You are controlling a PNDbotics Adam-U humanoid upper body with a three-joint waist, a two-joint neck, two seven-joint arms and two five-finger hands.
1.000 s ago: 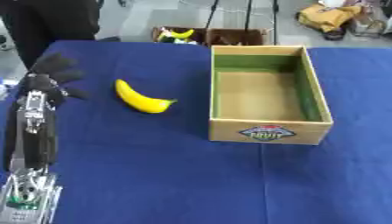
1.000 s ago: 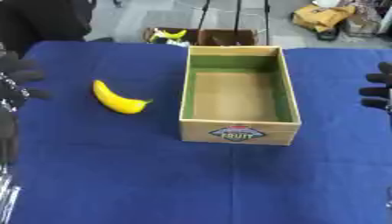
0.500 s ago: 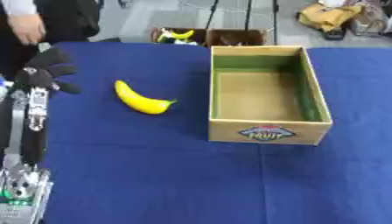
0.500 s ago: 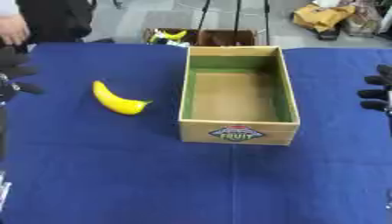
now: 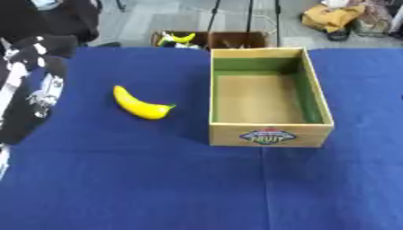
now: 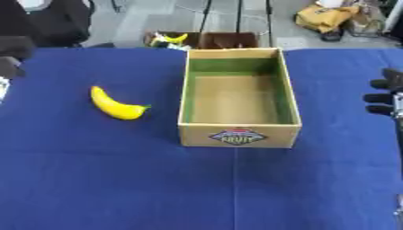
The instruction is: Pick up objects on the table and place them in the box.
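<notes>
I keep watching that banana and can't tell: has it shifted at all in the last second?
No. The banana lies on the blue cloth at the same spot to the left of the box, apart from it, untouched by either hand.

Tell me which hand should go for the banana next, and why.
Left, probably. The banana lies left of the box, on the left hand's side. The right hand sits at the right edge, with the box between it and the banana.

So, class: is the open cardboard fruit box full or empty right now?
Empty. The cardboard fruit box shows only its bare brown floor and green inner walls; the yellow banana lies outside on the blue tablecloth.
</notes>
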